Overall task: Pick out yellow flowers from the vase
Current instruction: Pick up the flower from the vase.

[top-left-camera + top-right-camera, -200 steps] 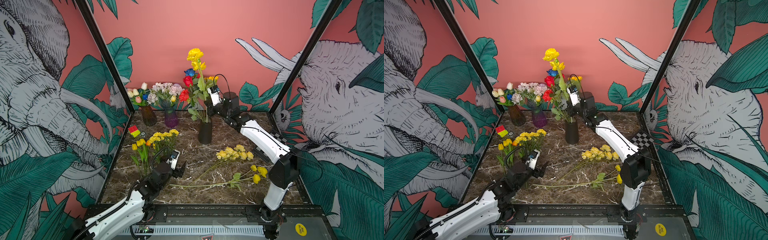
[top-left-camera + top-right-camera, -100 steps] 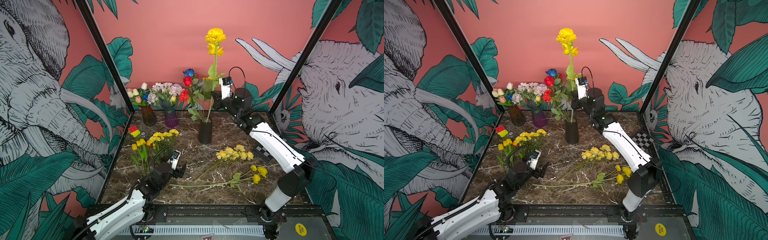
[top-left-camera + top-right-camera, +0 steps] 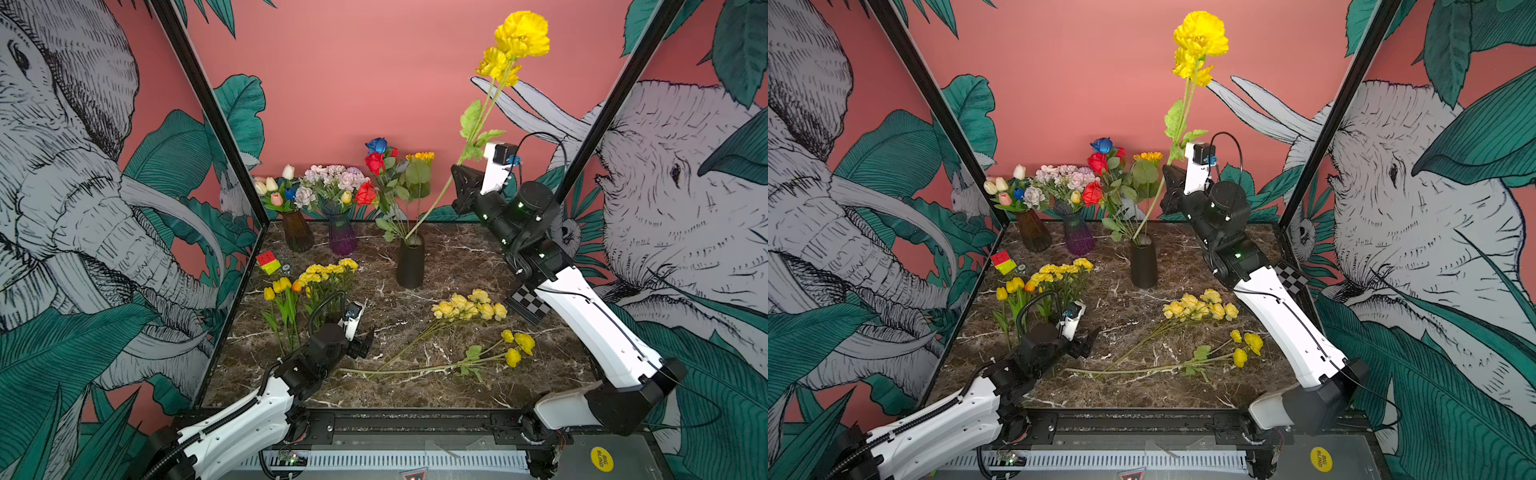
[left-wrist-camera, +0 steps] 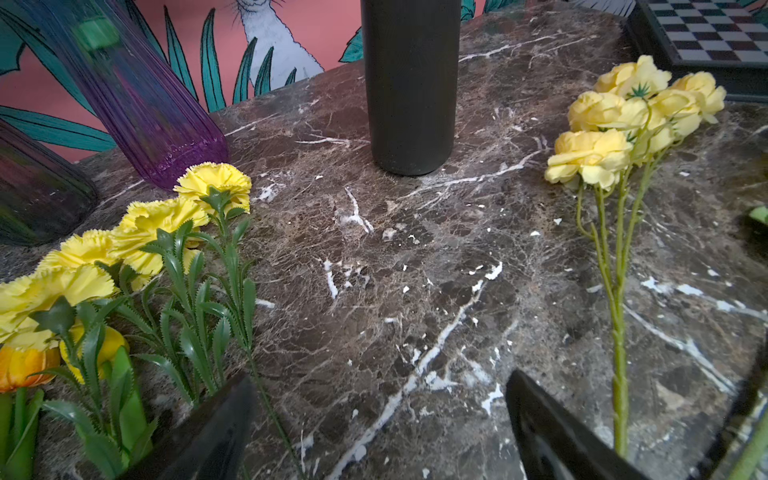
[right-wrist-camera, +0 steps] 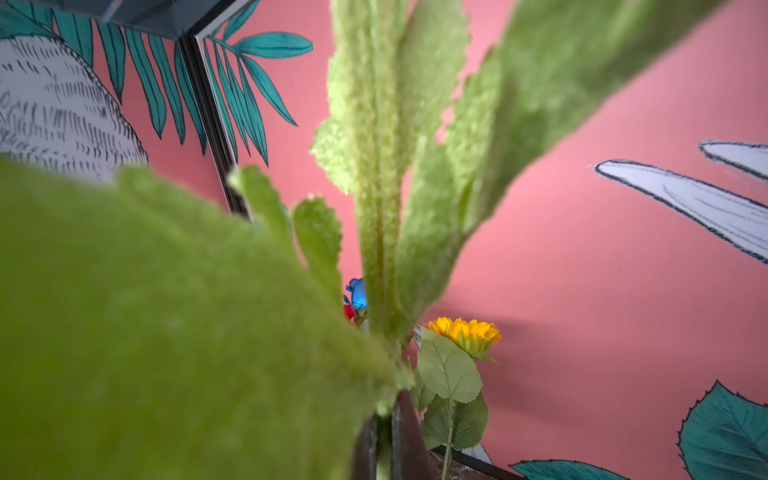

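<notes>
The tall yellow flower [image 3: 521, 31] has risen and swung rightward in the last second, and the foot of its stem now looks barely inside the mouth of the black vase [image 3: 410, 266].

At the left, the left gripper [image 3: 360, 344] hangs low over the table [image 3: 457, 257], jaws wide and empty, beside the carnations [image 3: 328, 270] already laid out. Farther along lie the pale roses [image 3: 467, 307].

In the vase the red roses [image 3: 374, 162] and 1 small sunflower [image 3: 422, 156] remain.

The right gripper [image 3: 457, 176] is clamped on the stem just under its leaves.

A sideways pull before the foot clears could tip the vase or drag the roses out. The heavy head, far above the grip, could make the stem twist in the jaws.
</notes>
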`<action>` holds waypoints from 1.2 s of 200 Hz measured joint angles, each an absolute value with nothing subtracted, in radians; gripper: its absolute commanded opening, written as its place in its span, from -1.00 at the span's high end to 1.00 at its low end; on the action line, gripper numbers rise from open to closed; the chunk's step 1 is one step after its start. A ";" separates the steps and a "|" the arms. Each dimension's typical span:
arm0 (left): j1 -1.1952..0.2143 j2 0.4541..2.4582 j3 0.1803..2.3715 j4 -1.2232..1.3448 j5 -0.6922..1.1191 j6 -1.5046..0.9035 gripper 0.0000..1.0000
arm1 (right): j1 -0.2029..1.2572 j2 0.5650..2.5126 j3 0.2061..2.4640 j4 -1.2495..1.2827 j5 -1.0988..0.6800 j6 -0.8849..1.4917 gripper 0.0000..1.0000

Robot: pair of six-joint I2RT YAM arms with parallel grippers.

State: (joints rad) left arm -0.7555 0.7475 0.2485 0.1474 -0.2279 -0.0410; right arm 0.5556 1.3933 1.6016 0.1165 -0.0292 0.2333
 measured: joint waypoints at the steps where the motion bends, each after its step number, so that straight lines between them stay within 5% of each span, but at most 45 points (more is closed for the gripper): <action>1: -0.756 0.746 0.249 0.147 -0.228 -0.041 -0.91 | 0.556 1.392 1.600 0.117 -0.029 0.234 1.00; 160: -0.756 0.688 0.248 0.146 -0.270 -0.039 -0.89 | 0.556 0.820 1.059 0.089 0.087 0.410 1.00; 240: -0.756 0.701 0.447 0.044 -0.196 -0.089 -0.88 | 0.556 0.746 0.748 0.125 0.076 0.637 1.00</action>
State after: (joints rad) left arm -0.7555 0.7006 0.4469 0.0444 -0.1959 -0.0887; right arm 0.5556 0.7460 0.7475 0.1249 0.0757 0.6373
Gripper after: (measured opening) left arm 0.938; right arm 0.049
